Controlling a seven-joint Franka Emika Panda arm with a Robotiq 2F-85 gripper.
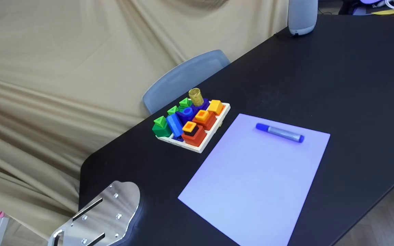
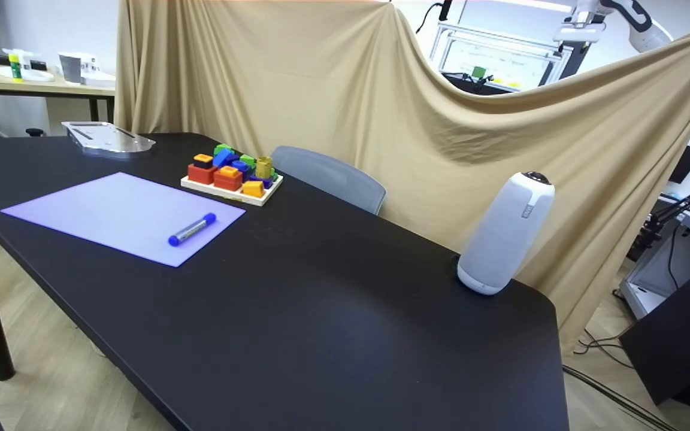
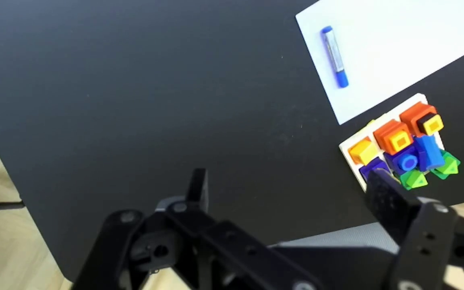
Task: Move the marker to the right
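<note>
Black tbl: marker on paper, well apart frm tool w/ jaws spread.

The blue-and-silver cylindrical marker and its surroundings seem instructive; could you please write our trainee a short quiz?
1. What does the marker lie on?
2. True or false: the black two-fingered gripper is open and away from the marker.
3. The multicoloured geometric blocks sit on: (a) a curved grey chair, (b) a flat white board, or (c) a tall rounded device.
Key: 1. a pale rectangular sheet; 2. true; 3. b.
</note>
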